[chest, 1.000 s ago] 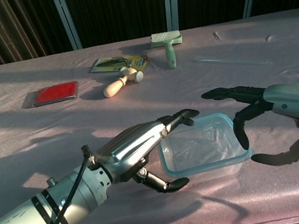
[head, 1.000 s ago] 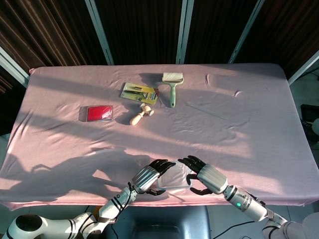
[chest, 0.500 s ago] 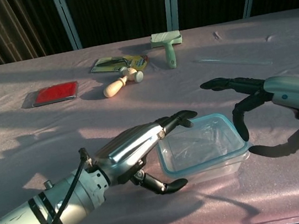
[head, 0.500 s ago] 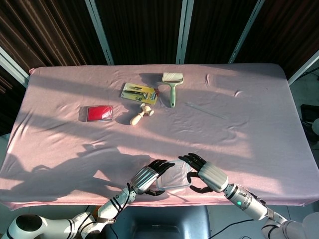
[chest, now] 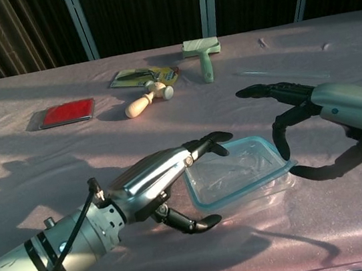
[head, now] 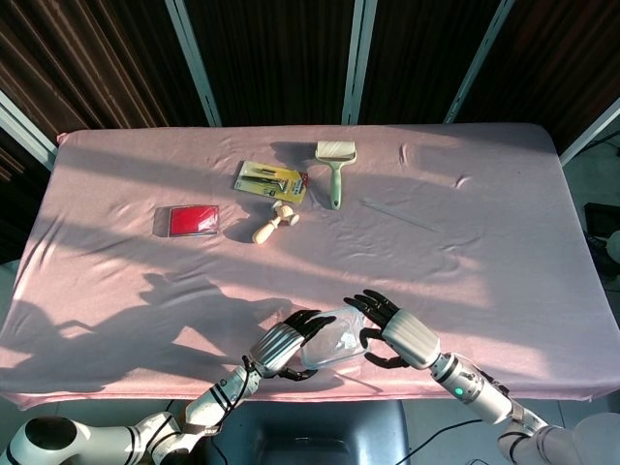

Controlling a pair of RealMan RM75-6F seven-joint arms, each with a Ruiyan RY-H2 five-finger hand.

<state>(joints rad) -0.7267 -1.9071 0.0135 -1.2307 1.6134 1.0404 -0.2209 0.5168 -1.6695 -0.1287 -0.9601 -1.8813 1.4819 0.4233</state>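
From my head camera, a clear plastic box (head: 332, 347) with a blue rim sits at the near edge of the bench (head: 484, 281), between my two hands; I see nothing inside it. My left hand (head: 284, 346) presses its fingers against the box's left side, and my right hand (head: 392, 331) curls around its right side, fingers over the rim and thumb lower down. Well apart, toward the far side, lie a red flat case (head: 190, 220), a wooden stamp (head: 272, 223), a yellow card pack (head: 272, 180) and a green-handled brush (head: 334, 167). A thin clear rod (head: 399, 215) lies to the right of them. Nothing stands between my hands and the box. A wrinkled pink cloth covers the bench, and dark panels with pale frames stand behind.

From my chest camera, the box's lid is tilted, its right end higher. My left hand (chest: 160, 187) has fingers on its left rim with the thumb low and apart. My right hand (chest: 296, 107) has its thumb and one bent finger against the right corner, other fingers stretched out above. Whether the box is clear of the cloth I cannot tell. The red case (chest: 66, 113), stamp (chest: 145, 101) and brush (chest: 201, 56) lie beyond.
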